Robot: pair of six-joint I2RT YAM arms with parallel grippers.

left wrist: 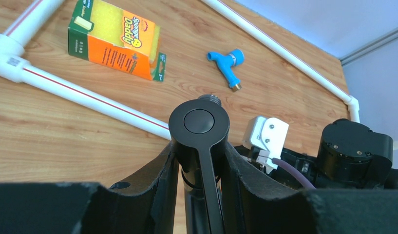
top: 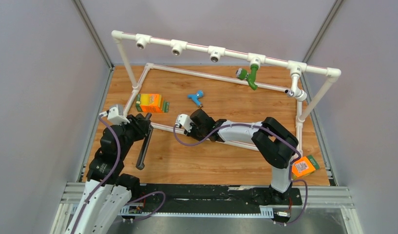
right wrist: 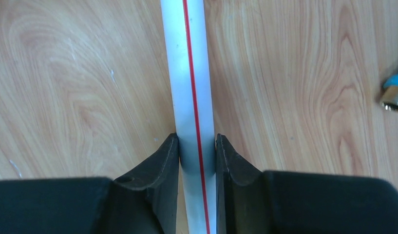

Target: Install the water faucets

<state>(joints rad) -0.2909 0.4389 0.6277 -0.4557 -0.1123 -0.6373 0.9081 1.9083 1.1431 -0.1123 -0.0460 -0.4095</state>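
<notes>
My left gripper (top: 144,127) is shut on the long dark faucet (top: 144,144); its tube slants down toward the table's near side. In the left wrist view the faucet's round head (left wrist: 199,124) sits between my fingers (left wrist: 160,168). My right gripper (top: 202,121) is shut on the white frame's near floor pipe (right wrist: 191,87). A blue faucet (top: 196,98) lies loose on the wood and shows in the left wrist view (left wrist: 228,63). A green faucet (top: 250,75) hangs from a tee on the top rail. A white tap (top: 298,92) hangs from the rightmost tee.
The white pipe frame (top: 221,51) carries three bare tee sockets on its top rail. An orange and green sponge box (top: 150,103) lies at the left. A second orange box (top: 305,166) sits by the right arm's base. Grey walls close both sides.
</notes>
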